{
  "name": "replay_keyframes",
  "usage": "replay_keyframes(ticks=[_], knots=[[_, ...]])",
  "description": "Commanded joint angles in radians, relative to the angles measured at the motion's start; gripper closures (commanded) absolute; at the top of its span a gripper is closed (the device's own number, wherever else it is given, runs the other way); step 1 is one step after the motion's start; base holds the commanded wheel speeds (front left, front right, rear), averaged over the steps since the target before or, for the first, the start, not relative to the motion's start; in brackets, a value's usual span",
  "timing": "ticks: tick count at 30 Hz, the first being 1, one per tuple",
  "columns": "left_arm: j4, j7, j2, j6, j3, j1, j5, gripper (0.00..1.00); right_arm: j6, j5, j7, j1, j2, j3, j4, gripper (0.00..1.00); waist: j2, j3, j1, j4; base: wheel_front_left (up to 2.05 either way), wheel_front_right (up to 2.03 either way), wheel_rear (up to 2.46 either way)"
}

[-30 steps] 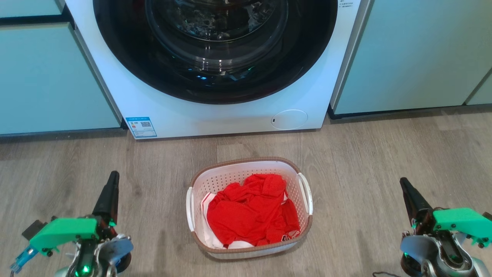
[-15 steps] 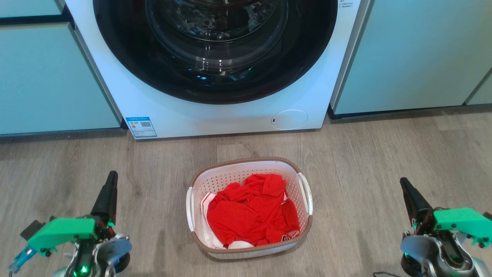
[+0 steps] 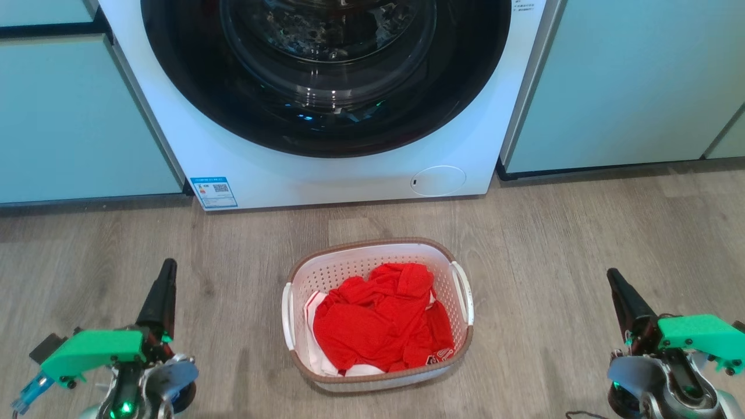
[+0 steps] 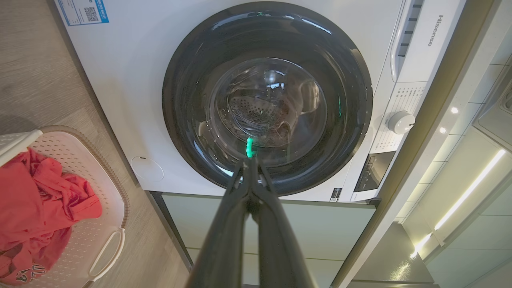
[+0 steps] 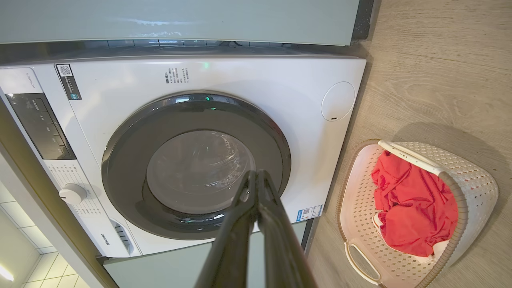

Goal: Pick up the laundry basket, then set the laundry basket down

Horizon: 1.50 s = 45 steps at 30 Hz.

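While the left gripper (image 3: 169, 267) hovers at the near left, fingers clenched together on nothing, the basket (image 3: 372, 241) sits on the wood floor (image 3: 553, 244) in the middle, near the front of the washer (image 3: 326, 174) and well apart from both grippers. Red clothes (image 3: 378, 320) lie heaped inside it. At the near right, the right gripper (image 3: 612, 276) is likewise clenched and empty, pointing toward the washer.
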Motion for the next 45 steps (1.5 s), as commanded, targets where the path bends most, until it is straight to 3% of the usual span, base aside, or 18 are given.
replay_keyframes(ticks=[1, 45], knots=[[-0.029, 0.006, 0.011, -0.007, 0.033, -0.055, 0.006, 1.00, -0.001, -0.006, 0.006, -0.048, -0.004, 0.016, -0.036, 1.00, -0.0001, 0.000, 0.0000, 0.000, 0.00, 0.00, 0.00], [-0.029, 0.011, 0.007, -0.007, 0.040, -0.056, 0.011, 1.00, -0.001, -0.012, 0.012, -0.049, 0.002, 0.008, -0.036, 1.00, -0.0001, 0.000, 0.0000, 0.000, 0.00, 0.00, 0.00]])
